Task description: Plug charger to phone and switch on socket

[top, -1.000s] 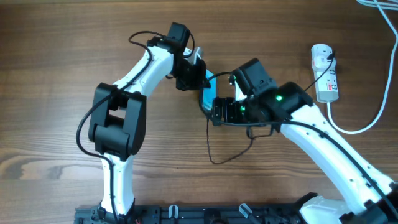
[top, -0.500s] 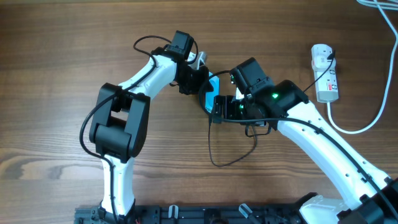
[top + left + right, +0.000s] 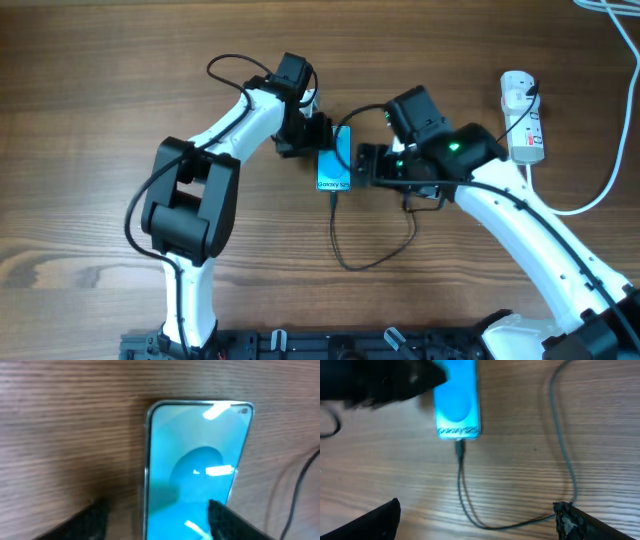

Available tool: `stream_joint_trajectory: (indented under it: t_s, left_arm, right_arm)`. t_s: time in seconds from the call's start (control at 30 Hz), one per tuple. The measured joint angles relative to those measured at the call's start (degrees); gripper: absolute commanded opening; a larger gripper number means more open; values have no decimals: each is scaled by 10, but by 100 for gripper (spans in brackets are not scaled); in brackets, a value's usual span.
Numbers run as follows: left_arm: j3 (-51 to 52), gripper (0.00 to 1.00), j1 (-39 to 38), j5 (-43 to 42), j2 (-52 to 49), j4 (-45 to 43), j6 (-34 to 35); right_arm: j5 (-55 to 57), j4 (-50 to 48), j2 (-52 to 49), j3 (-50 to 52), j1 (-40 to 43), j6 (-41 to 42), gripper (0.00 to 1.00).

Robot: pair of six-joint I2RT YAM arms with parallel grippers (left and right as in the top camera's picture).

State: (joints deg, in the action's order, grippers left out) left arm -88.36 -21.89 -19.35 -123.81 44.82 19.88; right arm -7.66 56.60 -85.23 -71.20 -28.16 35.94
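Note:
The phone [image 3: 335, 170] lies flat on the wooden table, cyan screen up. In the left wrist view the phone [image 3: 195, 470] has its near end between my left gripper's [image 3: 160, 522] open fingers; the right finger [image 3: 230, 520] overlaps its edge, the left finger stands apart. The charger [image 3: 461, 477], a thin black cable, meets the phone's [image 3: 456, 402] bottom edge with its connector and loops across the table between my right gripper's [image 3: 480, 522] wide-open fingers. Overhead, the left gripper [image 3: 318, 135] and right gripper [image 3: 362, 165] flank the phone. The socket [image 3: 522, 120] lies far right with the black plug in it.
A thick white cord [image 3: 580, 205] runs from the socket along the right edge of the table. The charger's slack [image 3: 350, 258] loops toward the table's front. My left arm [image 3: 380, 380] shows dark at the top left of the right wrist view.
The left gripper opened and the phone, earlier held tilted between the two arms, now lies flat. The right gripper drew back slightly to the right.

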Motion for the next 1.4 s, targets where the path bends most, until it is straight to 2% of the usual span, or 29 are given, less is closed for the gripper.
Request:
stream_joint_trajectory:
  t_s: [0.03,0.13,0.17,0.33,0.43,0.57,0.7,0.83,1.03,1.2,1.4]
  left_arm:
    - [-2,100,-2,15,3,7,0]
    - [-14,100,3,48,6,56,2]
    - [-16,100,9,66,6,77,2]
    - [-19,100,39,165,61,96,44]
    - [-33,100,44,202,153,87,52]
    - [-38,100,44,212,172,88,57]
    - [-38,100,44,213,170,87,58]
    - [-38,100,44,213,170,88,58]
    - [-38,100,44,213,170,88,58]
    - [-38,100,44,213,170,87,58]
    - [-38,100,44,213,170,88,58]
  right_arm:
    - [4,0,0,0,21,0,100]
    - [10,23,0,-1,80,-20,99]
    - [15,64,-2,-11,125,-35,100]
    - [35,165,-29,-162,262,-94,100]
    - [67,133,-49,-213,381,-94,100]
    - [93,61,-117,-213,472,-83,100]
    - [160,-1,-184,-213,504,-79,100]
    - [179,-37,-251,-213,521,-79,100]
    - [171,-94,-322,-213,529,-102,100]
    - [151,-130,-341,-213,529,-132,100]
    - [138,-131,-380,-213,529,-147,100]
